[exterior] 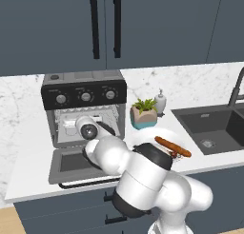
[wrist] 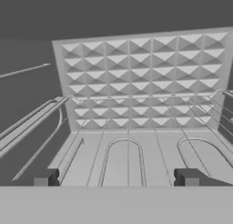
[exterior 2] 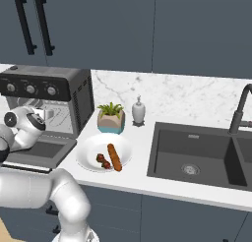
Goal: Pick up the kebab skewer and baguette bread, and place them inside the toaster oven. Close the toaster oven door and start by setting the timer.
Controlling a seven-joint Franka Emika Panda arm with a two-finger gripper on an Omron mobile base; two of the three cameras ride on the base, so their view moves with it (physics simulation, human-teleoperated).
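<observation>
The claw (wrist: 116,177) is spread wide and empty inside the oven (exterior: 84,109), above its rack (wrist: 136,104). The door (exterior: 78,165) lies open at the counter (exterior: 28,176) edge. The skewer (exterior 2: 103,161) and the baguette (exterior 2: 114,157) lie on a plate (exterior 2: 88,155) beside the oven, near a plant (exterior 2: 111,118).

counter (exterior 2: 128,179): white marble | on it: toaster oven (exterior 2: 47,105), plate (exterior 2: 88,155), plant pot (exterior 2: 110,119), soap btl (exterior 2: 139,111)

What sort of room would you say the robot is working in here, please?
Most likely a home kitchen: a marble-look counter holds a toaster oven with its door down, a dark sink is set into it, and dark blue cabinets hang above.
</observation>
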